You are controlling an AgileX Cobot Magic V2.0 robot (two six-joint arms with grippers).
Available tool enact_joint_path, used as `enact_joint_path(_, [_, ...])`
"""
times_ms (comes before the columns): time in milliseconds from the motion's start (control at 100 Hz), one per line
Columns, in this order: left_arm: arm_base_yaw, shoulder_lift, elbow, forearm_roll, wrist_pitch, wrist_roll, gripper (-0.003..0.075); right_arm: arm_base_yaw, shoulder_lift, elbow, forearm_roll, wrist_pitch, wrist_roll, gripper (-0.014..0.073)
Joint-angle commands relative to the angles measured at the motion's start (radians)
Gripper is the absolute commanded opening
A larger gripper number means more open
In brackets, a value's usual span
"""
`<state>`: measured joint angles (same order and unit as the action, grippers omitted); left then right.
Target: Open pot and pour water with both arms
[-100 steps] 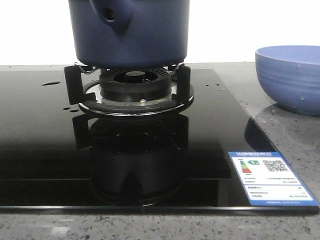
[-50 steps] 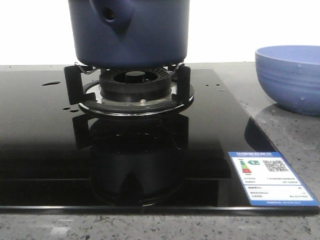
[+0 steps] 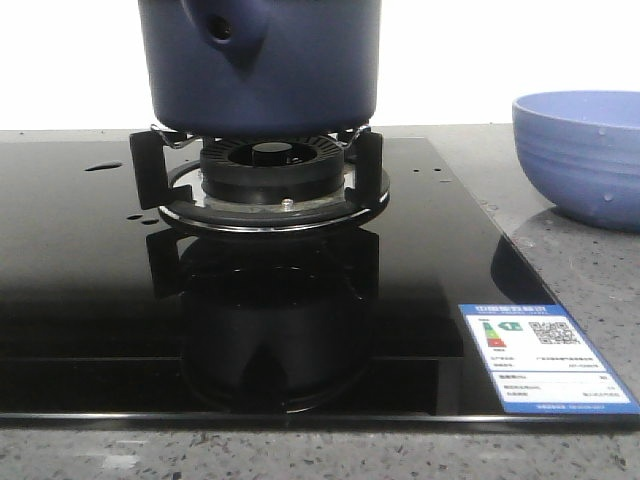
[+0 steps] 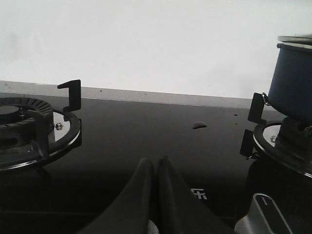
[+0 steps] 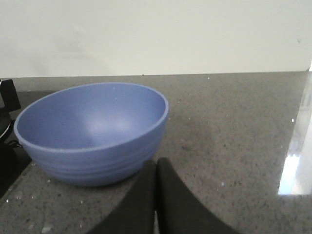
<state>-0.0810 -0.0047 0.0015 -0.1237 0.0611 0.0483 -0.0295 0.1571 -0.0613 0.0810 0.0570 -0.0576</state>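
Front view: the dark navy pot (image 3: pixel 260 65) sits on the burner (image 3: pixel 270 172) of a black glass cooktop (image 3: pixel 90 270), its stub with a round hole facing the camera. Drops of water (image 3: pixel 102 166) bead on the glass to the left. A light-blue bowl (image 3: pixel 580 155) stands on the grey speckled tabletop (image 3: pixel 570 265) at right. An energy-rating label (image 3: pixel 545 358) with a QR code lies at the cooktop's near right corner; its print is too small to read. Pot and bowl sit where they did a second ago.

Left wrist view: the left end effector (image 4: pixel 155 168) hovers over the glass, fingers pressed together, holding nothing, between a second burner (image 4: pixel 29 131) and the pot.

Right wrist view: the right end effector (image 5: pixel 156 170) is likewise closed and empty, just beside the bowl.
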Motion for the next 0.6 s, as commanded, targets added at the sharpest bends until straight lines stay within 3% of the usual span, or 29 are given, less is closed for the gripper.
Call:
enact_joint_path(0, [0.002,-0.026,0.033,-0.002,-0.072,-0.010,-0.0019,0.000,-0.058,0.038,-0.049,-0.092,0.078,-0.0067])
enact_joint_path(150, [0.002,-0.026,0.033,-0.002,-0.072,-0.010,-0.0019,0.000,-0.190,0.097,-0.068,-0.023,0.087,-0.0067])
enact_joint_path(590, [0.002,-0.024,0.033,-0.002,-0.072,-0.010,-0.0019,0.000,-0.185,0.097,-0.086,-0.004,0.085,-0.0067])
